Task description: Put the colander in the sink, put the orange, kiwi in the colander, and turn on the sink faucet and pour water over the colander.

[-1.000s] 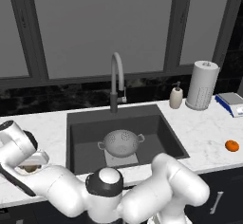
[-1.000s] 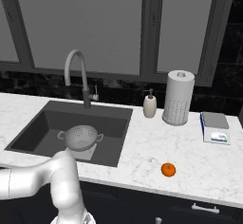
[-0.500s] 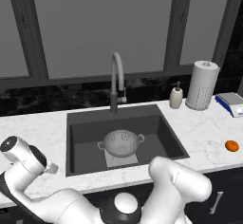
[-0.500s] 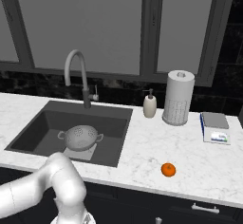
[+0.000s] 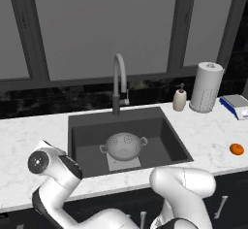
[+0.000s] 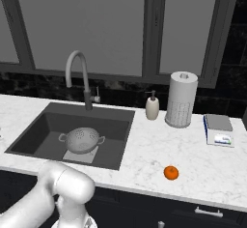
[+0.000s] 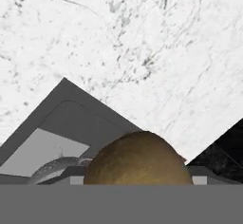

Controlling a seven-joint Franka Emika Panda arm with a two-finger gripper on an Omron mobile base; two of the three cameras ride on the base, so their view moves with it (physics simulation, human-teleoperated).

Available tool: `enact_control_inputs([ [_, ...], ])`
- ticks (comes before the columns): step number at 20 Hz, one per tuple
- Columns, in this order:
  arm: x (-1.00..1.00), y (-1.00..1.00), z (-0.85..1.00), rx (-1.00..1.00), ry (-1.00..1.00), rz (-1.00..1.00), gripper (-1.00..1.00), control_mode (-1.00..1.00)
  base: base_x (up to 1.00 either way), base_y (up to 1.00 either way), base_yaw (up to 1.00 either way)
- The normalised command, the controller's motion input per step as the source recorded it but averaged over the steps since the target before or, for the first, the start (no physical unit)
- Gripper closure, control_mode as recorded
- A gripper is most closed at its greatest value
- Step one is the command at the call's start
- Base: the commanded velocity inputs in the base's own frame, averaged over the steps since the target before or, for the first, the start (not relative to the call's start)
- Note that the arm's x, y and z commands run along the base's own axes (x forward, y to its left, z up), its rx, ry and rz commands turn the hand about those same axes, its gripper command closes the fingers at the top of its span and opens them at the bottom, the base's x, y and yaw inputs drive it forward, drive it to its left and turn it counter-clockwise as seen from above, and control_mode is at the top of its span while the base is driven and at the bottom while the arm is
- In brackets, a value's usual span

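The brown kiwi [image 7: 137,159] looms close in the hand view, and my gripper [image 7: 137,180] is shut on it above the white marble counter [image 7: 142,42], beside a corner of the dark sink [image 7: 71,118]. The silver colander [image 5: 125,145] [image 6: 82,140] stands upright on the sink [image 5: 160,140] floor, and its rim [image 7: 57,167] peeks in beside the kiwi. On the counter to the right of the sink lies the orange [image 5: 237,149] [image 6: 171,172], well apart from the basin. The sink faucet [image 5: 118,77] [image 6: 77,63] arches over the basin's back edge, with no water visible.
A white soap dispenser [image 5: 179,99] [image 6: 152,107] and a paper towel roll [image 5: 207,87] [image 6: 181,99] stand behind the sink's right side. A small blue and white device [image 6: 218,129] lies at the far right. Dark windows back the counter.
My arm's white links have swung lower and further in at the bottom left of the left base view. Colander and orange have not moved.
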Motion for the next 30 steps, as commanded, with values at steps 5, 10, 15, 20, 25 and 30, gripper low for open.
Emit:
enact_control_inputs([
  [5,-0.17,-1.00,1.00,0.36,-0.12,-0.26,1.00,-1.00,0.00,0.00,0.00],
  [10,-0.15,-1.00,1.00,0.44,0.01,-0.24,1.00,-1.00,0.00,0.00,0.00],
  [15,-0.33,-1.00,0.95,0.47,0.07,-0.18,1.00,-1.00,0.00,0.00,0.00],
  [20,-0.68,-1.00,0.52,0.50,0.07,-0.12,1.00,-1.00,0.00,0.00,0.00],
  [25,-0.52,-1.00,0.36,0.53,0.18,-0.04,1.00,-1.00,0.00,0.00,0.00],
  [30,-0.15,-1.00,0.23,0.46,0.29,0.00,1.00,-1.00,0.00,0.00,0.00],
])
